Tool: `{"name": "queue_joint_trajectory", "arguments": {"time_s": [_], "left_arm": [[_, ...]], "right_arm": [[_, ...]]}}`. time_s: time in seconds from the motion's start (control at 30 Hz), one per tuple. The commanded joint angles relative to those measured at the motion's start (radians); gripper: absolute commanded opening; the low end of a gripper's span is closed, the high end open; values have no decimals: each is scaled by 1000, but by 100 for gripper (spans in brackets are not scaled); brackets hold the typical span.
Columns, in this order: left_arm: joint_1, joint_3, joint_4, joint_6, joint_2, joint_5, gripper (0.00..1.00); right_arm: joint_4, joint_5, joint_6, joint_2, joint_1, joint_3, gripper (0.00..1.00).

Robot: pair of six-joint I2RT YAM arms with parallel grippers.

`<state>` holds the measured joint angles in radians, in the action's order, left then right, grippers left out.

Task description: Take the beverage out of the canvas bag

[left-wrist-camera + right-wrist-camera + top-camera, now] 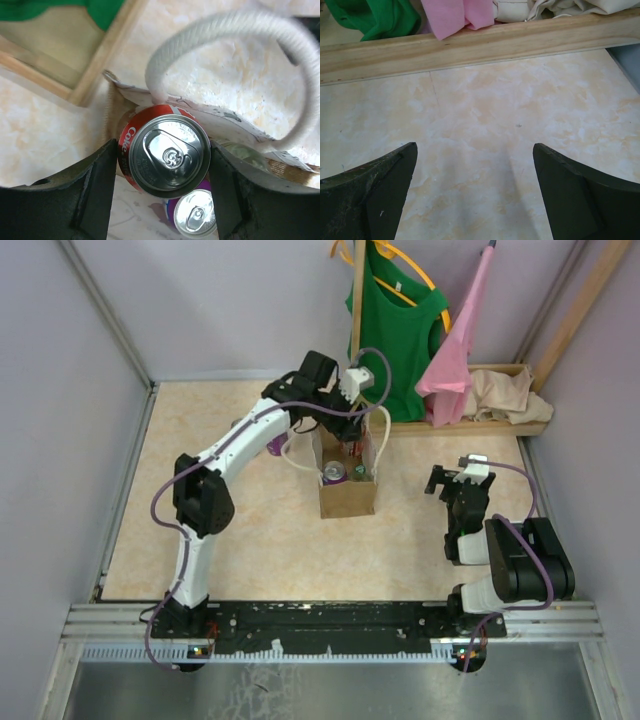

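In the top view, the canvas bag [347, 495] stands upright at the centre of the frame on the counter [250, 550], its mouth open to the ceiling. The left arm reaches in from the lower left, and the left pincer [343, 430] hangs at the far edge of the mouth, pointing down into it. The tops of a purple can [333, 473] and a green bottle [358, 475] show inside the bag. From here I cannot tell what the left pincer has hold of. The right pincer [455, 480] sits at centre right, well apart from the bag.

In the left wrist view, a red cola can [172, 157] fills the middle of the frame. The two dark fingers [95, 190] press against its left and right sides, so the left pincer is gripping it. The can is tilted, its long axis well off vertical and its silver pull-tab top facing the camera. The bag's rim runs just behind it, and a white handle [225, 27] loops across the upper right. The purple can and the green bottle lie lower, beside it. I judge the grasp made and the lift under way. The can sits at the bag's mouth and is not yet clear of it. What is left is raising it straight up past the handle and setting it down on the counter.

In the right wrist view, the right pincer's jaws stand wide apart with only bare counter between them. A wooden rail [470, 47] crosses the top of the frame.
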<state>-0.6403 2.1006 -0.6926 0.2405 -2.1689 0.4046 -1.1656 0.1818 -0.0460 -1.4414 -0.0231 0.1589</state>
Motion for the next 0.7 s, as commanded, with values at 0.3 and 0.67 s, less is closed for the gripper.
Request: {"name": "queue_joint_trajectory", "arguments": {"time_s": [0.3,0.67], "left_arm": [[146,211,-4,-91,283,-112,0],[265,-4,-23,-134,472,-292,0]], "right_arm": [[-51,4,-1,-1,2,21,99],[-51,3,-2,0,1,20,99]]}}
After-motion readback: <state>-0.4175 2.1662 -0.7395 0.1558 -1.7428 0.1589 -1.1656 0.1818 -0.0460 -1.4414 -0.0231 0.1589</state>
